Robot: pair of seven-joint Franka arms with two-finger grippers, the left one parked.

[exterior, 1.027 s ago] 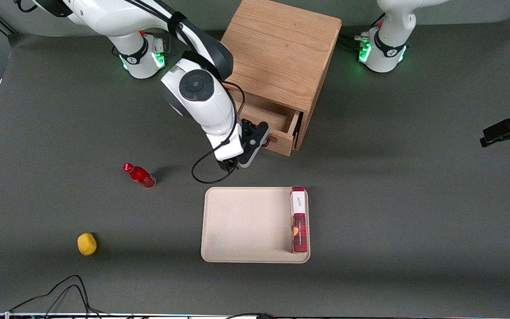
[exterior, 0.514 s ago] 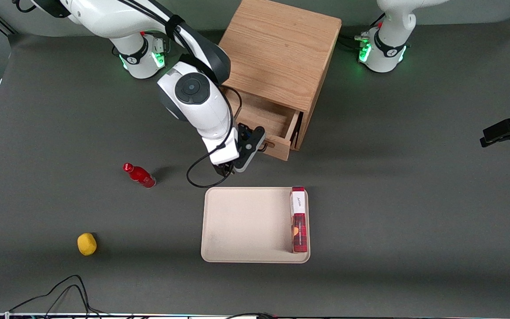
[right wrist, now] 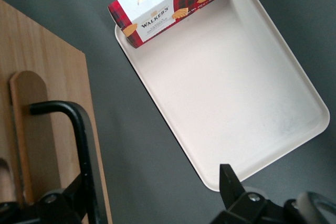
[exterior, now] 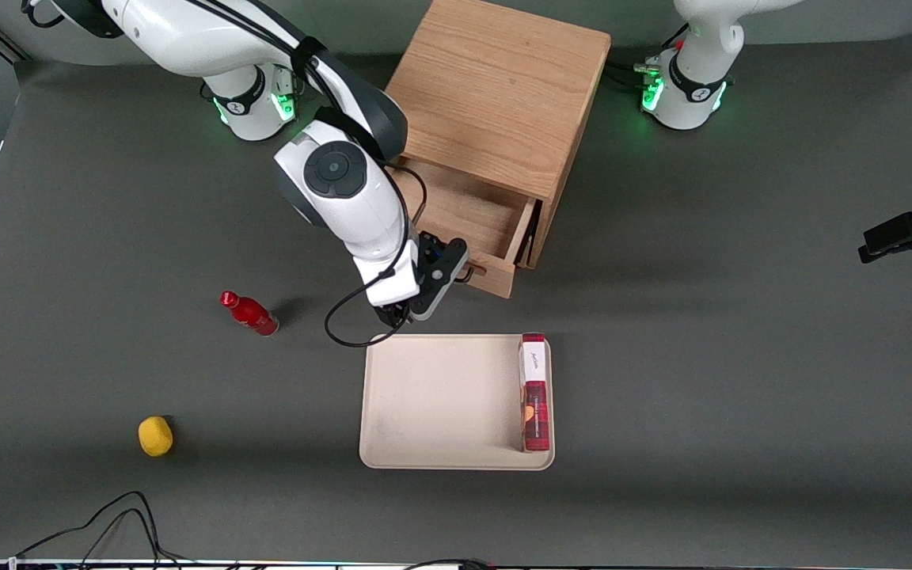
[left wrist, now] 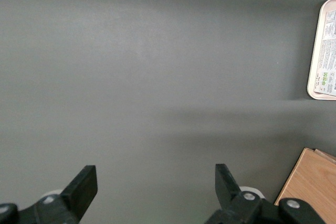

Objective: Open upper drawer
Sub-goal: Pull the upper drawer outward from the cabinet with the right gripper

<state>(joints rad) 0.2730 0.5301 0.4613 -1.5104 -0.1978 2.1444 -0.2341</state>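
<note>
The upper drawer is pulled partly out of the oak cabinet, and its plain wooden box is empty. My right gripper is at the drawer's front, on the side nearer to the front camera. In the right wrist view the oak drawer front carries a black bar handle on a wooden rail. The gripper is open, its fingers wide apart. One finger sits against the handle bar, the other finger hangs over the tray's edge. The lower drawer is hidden.
A beige tray lies just nearer to the front camera than the gripper, with a red cookie box on it. A red bottle and a yellow object lie toward the working arm's end. Cables lie at the table's front edge.
The gripper has moved toward the front camera and the tray, and the upper drawer has slid farther out of the cabinet with it.
</note>
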